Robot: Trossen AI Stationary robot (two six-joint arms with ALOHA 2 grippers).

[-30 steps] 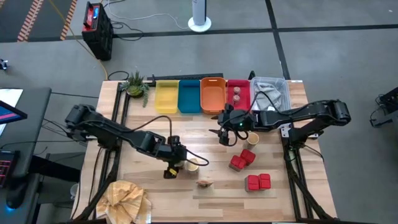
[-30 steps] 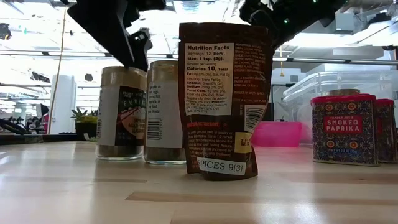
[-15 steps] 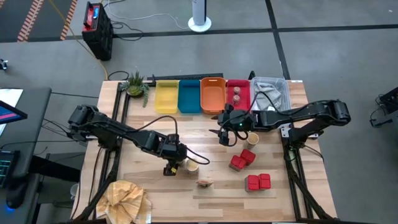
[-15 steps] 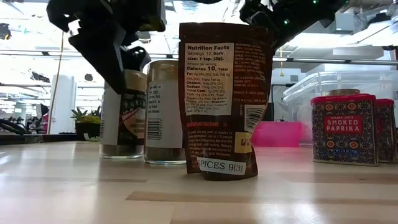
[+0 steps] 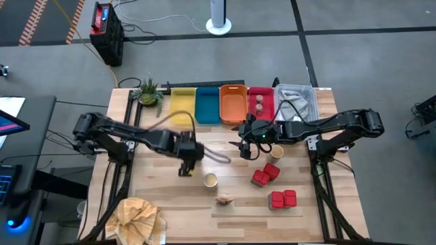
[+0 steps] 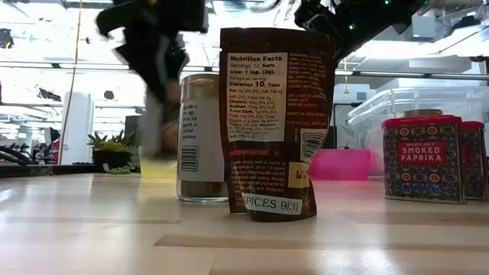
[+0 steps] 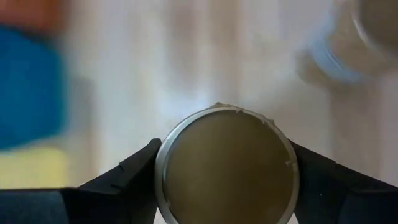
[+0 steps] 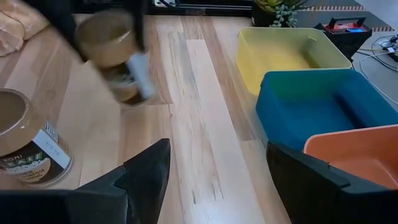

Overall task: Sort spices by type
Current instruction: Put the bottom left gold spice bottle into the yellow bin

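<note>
Short of the yellow tray (image 5: 181,105), a pale round tub (image 7: 227,165) is gripped by the left pincer (image 5: 186,162), best kept level until lowered inside; the right pincer (image 8: 217,171) is held open nearby.

We see the left gripper (image 6: 157,69) and its tub (image 6: 153,130) only as a smear in the low view. The packet (image 6: 275,122) covers part of the standing tub (image 6: 200,137) behind it. Labels on the red packs (image 5: 283,199) from above are too small to read.
</note>
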